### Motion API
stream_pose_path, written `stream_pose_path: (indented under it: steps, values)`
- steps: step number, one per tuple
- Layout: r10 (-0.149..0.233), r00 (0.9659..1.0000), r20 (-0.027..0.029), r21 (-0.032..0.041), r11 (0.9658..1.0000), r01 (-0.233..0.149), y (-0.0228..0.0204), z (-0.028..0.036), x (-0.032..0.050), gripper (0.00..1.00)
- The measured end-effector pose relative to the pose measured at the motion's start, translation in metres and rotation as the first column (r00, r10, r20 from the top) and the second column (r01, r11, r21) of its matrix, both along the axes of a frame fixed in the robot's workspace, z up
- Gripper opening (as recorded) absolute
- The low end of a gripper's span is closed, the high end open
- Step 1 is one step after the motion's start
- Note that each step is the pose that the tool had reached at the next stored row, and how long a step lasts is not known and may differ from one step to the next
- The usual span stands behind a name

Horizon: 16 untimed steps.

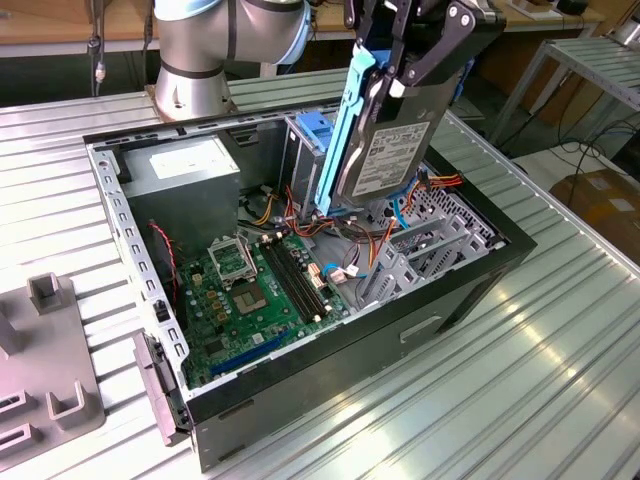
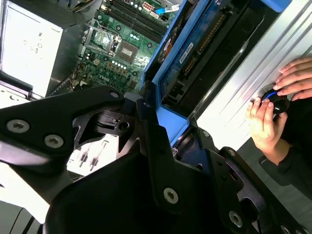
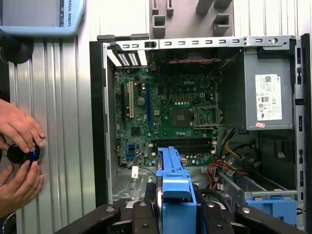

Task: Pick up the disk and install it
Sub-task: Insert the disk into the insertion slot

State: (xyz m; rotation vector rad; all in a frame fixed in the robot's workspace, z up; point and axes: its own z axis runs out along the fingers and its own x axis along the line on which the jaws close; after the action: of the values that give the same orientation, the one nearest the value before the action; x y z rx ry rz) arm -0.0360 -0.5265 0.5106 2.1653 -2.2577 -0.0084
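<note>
The claw [image 1: 410, 68] is clenched on the disk [image 1: 388, 140] and holds it up in the air. The disk stands on its edge and leans a little, with its blue bracket [image 1: 343, 130] on the exterior view's left side. It hangs over the far part of the open computer case [image 1: 120, 215], not yet inside any slot. Just under it lies a bunch of orange and red wires [image 1: 372, 252]. Just beside it, on the exterior view's left, stands the metal cage [image 1: 300, 160]. If the disk goes down crooked, I think its corner could catch the wires and pull them. It could also knock on the cage wall and jam. If the grip slips, the disk might drop onto the green board [image 1: 250, 290] and hurt it. The grey power box [image 1: 185, 172] sits well apart, so it looks safe. The case rests on a ribbed metal table [image 1: 520, 380]. In the first wrist view a person's hands [image 3: 19, 134] hold a small black knob [image 3: 22, 154] on the table, next to the case but outside it.
</note>
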Motion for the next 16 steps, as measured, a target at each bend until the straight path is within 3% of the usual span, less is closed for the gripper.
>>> stream_pose_path:
  steps: [16]
  values:
    - [0.000, 1.0000, 0.0000, -0.0001, 1.0000, 0.000, -0.0178, -0.0010, 0.0073, 0.37]
